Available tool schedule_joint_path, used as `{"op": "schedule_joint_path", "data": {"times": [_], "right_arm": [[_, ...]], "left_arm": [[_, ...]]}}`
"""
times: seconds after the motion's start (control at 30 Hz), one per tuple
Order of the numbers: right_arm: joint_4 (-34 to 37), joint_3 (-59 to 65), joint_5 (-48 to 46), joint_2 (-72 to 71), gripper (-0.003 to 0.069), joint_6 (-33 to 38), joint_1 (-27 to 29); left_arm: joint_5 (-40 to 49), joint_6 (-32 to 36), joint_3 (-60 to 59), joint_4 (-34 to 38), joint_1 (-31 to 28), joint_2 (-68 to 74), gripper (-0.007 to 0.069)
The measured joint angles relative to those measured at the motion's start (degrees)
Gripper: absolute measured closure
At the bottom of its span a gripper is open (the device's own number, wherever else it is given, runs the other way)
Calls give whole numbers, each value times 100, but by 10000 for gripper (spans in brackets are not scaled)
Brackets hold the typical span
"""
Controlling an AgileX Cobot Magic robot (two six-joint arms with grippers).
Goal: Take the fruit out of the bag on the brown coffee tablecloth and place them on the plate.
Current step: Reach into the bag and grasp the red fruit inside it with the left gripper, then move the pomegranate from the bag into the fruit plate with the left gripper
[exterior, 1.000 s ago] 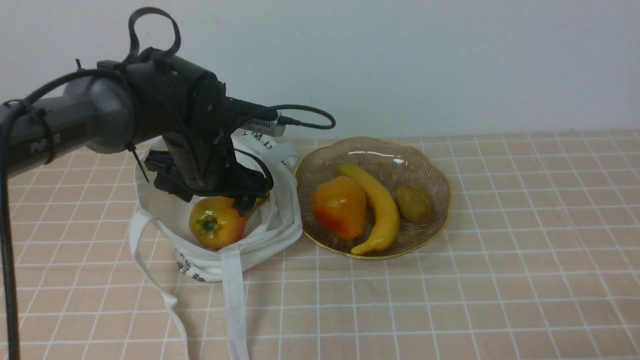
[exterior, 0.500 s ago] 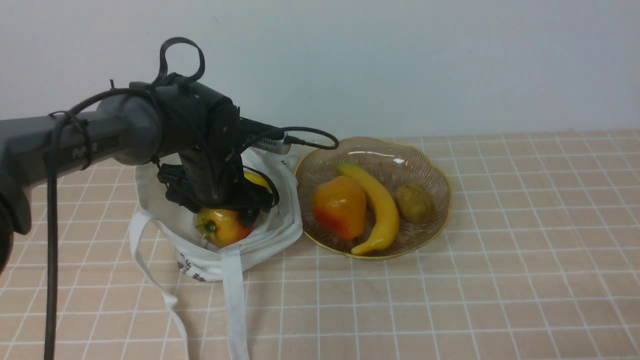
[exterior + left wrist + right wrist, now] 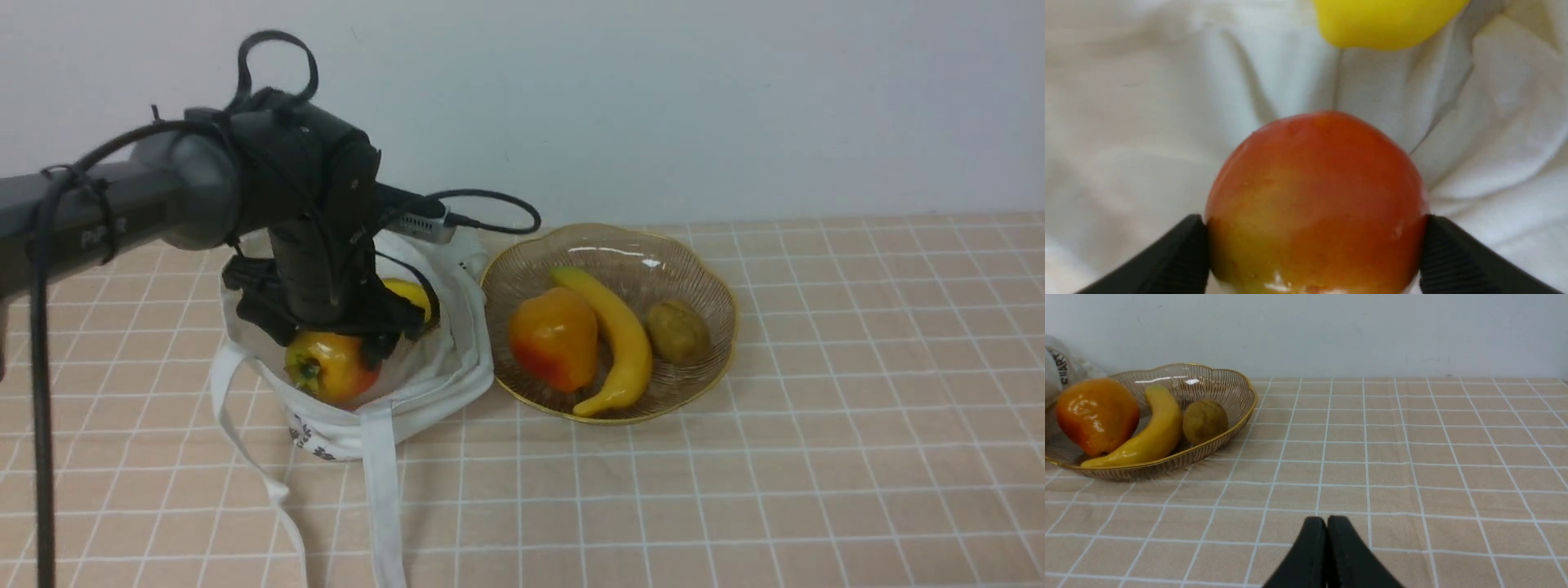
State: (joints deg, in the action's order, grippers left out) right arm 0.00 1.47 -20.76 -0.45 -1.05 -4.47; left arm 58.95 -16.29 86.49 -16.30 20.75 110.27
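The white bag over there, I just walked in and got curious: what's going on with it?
The left gripper has its jaws open around a round red-orange fruit inside the white bag, beside a lemon. Three other fruits already lie on the glass plate. The right gripper is shut.

Red-orange fruit [image 3: 335,369] w/ calyx, in bag [image 3: 424,408]

Glossy, smooth skin on the red-orange fruit [image 3: 331,365]. Bag [image 3: 429,420]: matt white cloth, creased. Plate [image 3: 710,384]: shiny ribbed glass, metallic-gold rim. Brown fruit [image 3: 678,331] looks rough, banana [image 3: 627,351] smooth. Tablecloth [image 3: 775,490] reads matt.
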Motion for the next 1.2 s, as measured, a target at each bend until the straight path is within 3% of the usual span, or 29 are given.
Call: {"op": "schedule_joint_path", "data": {"times": [0.17,0.3,0.4,0.67,0.9,1.2], "right_arm": [[0,0,0,0,673,0,0],[0,0,0,0,673,0,0],[0,0,0,0,673,0,0],[0,0,0,0,673,0,0],[0,0,0,0,673,0,0],[0,0,0,0,673,0,0]], "left_arm": [[547,42,562,30,0,-661,21],[466,42,886,596,5,-965,21],[-54,42,937,1385,145,-930,21],[-1441,69,937,2235,765,-158,21],[-2532,339,937,2347,1185,434,21],[-2817,435,937,2575,1267,807,-39]]}}
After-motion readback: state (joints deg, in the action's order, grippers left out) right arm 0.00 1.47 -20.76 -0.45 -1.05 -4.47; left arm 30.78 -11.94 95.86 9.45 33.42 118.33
